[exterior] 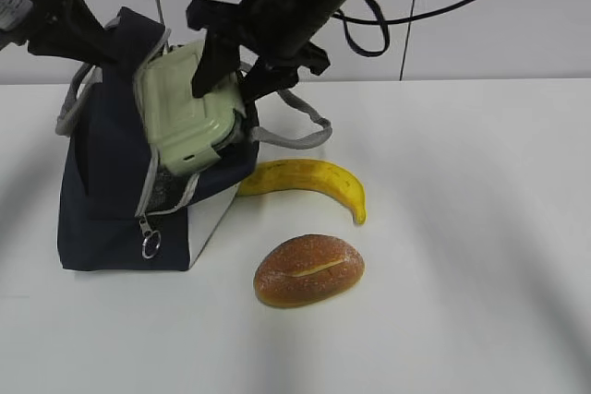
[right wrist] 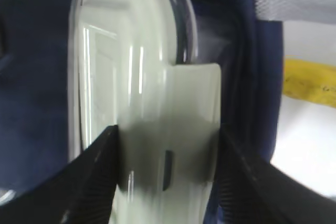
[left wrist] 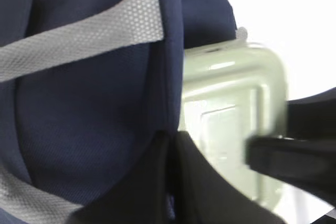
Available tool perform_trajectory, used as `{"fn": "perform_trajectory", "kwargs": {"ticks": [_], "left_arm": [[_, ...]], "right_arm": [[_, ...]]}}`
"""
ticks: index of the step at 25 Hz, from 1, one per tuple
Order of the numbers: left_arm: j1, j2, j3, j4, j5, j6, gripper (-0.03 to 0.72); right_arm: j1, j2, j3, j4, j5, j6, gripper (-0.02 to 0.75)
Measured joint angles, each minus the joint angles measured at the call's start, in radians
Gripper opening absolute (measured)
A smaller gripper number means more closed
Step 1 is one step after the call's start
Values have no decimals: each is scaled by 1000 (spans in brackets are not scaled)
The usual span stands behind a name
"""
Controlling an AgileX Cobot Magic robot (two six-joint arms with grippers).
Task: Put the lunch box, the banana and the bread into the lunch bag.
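The navy lunch bag (exterior: 102, 191) stands at the left with its mouth open toward the right. My left gripper (exterior: 106, 43) is shut on the bag's upper rim, pinching the blue fabric (left wrist: 170, 140). The sage-green lunch box (exterior: 185, 117) lies tilted, partly inside the bag's mouth. My right gripper (exterior: 231, 76) holds its near end, one finger on each side of the lid clip (right wrist: 168, 156). The yellow banana (exterior: 309, 182) lies on the table just right of the bag. The bread (exterior: 309, 269) sits in front of the banana.
A grey strap handle (exterior: 305, 126) trails from the bag toward the banana. The zipper's ring pull (exterior: 150, 244) hangs at the bag's front corner. The white table (exterior: 462, 228) stretches to the right, with a wall behind it.
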State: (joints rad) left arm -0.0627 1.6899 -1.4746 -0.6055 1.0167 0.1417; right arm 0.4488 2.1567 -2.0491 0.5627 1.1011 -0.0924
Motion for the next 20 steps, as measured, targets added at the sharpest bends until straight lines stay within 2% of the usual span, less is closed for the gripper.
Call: {"fn": "perform_trajectory", "kwargs": {"ticks": [4,10,20], "left_arm": [[0,0,0,0,0,0,1],[0,0,0,1,0,0,1],[0,0,0,15,-9,0,1]], "right_arm": [[54,68,-53,-73,-26,69,390],[107,157,-108,-81,-88,92,390],[121,256,-123,28,-206,32,408]]}}
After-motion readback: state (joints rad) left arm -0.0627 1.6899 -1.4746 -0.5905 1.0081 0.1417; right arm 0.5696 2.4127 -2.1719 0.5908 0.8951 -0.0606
